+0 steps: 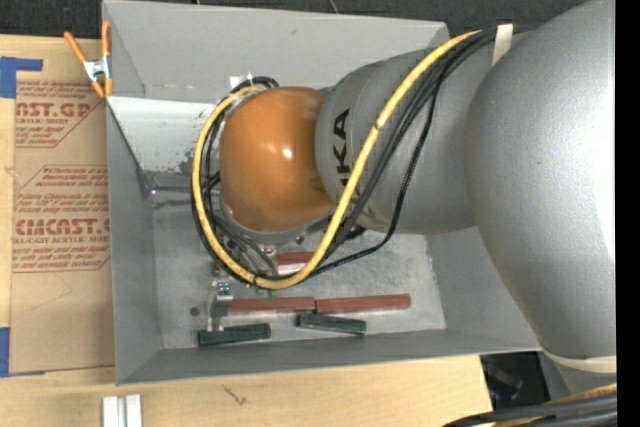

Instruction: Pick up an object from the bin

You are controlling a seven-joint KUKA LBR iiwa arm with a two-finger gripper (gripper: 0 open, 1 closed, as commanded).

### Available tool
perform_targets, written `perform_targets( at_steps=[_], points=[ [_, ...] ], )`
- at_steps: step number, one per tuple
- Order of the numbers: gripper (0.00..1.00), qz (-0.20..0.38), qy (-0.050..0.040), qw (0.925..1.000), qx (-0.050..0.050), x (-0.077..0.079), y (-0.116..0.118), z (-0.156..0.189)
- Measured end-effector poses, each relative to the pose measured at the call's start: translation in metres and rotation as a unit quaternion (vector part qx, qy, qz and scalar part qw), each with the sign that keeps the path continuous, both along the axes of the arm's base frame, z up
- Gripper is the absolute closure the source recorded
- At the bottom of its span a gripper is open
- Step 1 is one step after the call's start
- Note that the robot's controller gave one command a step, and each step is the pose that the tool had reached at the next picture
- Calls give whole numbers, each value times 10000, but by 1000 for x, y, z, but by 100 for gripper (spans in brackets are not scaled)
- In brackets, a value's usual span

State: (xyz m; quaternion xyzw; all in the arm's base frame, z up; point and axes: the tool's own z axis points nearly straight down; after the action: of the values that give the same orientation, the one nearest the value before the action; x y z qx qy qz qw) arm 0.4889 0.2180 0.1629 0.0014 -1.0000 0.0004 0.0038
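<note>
My gripper pokes out from under the arm's orange cover, low at the bin's front left. A long reddish-brown bar lies flat just to its right, running left to right. A dark green flat strip lies right below the gripper by the front wall. A second dark green strip lies under the bar's middle. A short reddish piece peeks out from beneath the cover. Nothing shows held by the gripper.
The arm and its orange cover hang over the middle and back of the bin and hide the floor there. The front wall stands close in front of the green strips. Bare floor shows at the front right and along the left side.
</note>
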Motion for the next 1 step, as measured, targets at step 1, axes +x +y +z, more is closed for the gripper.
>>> perform_targets(
  at_steps=[1],
  points=[
    [0,-10,-36,10000,9,2,-1,4]
  ],
)
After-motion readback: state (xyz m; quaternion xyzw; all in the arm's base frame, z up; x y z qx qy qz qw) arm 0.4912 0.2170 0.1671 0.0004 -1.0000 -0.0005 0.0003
